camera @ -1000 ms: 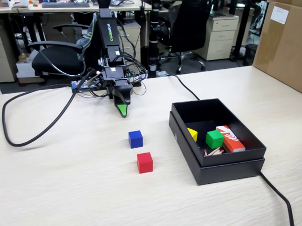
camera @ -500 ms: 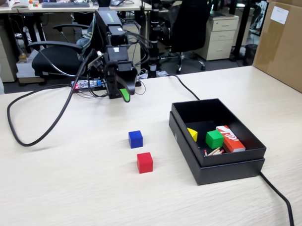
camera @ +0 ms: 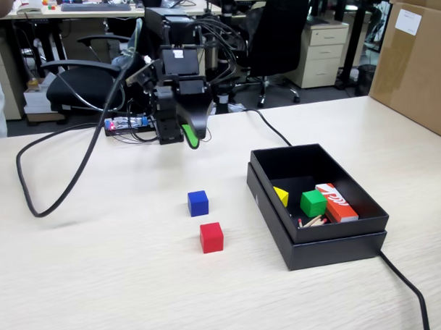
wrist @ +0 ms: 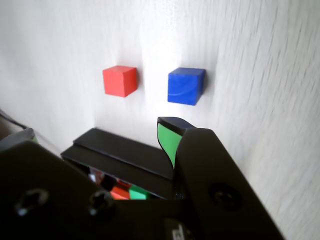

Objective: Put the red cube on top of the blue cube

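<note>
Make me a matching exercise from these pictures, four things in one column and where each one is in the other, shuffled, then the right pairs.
Things:
1. red cube
2. blue cube
3. green cube
4. gripper

Places, in the fixed view:
A. inside the black box
B. raised above the table, beyond both loose cubes
C. on the bare table, nearest the camera
D. on the bare table, just beyond the red cube

Pairs: 1-C, 2-D, 3-A, 4-B

The red cube (camera: 211,237) and blue cube (camera: 198,202) looked matt and smooth; the table (camera: 93,276) was pale wood-grain laminate, the box (camera: 326,245) matt black card.
</note>
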You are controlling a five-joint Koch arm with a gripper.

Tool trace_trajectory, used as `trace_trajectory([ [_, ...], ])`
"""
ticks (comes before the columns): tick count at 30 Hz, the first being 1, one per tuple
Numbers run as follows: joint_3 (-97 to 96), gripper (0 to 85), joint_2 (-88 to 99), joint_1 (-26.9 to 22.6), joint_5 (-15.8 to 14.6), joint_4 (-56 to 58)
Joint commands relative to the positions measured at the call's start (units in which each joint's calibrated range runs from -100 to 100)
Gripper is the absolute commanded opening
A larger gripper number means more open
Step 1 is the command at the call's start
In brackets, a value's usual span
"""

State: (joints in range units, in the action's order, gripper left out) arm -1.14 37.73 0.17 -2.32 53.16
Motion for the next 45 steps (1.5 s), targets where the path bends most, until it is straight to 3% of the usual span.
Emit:
trace_trajectory([
  [1,10.93,47.2,-10.6,0.2,0.34,0.45],
  [16,30.06,47.3,-45.59,0.44,0.1,0.45],
  [37,35.23,47.1,-59.48,0.29,0.44,0.45],
  [45,36.14,35.8,-61.54,0.2,0.73,0.45],
])
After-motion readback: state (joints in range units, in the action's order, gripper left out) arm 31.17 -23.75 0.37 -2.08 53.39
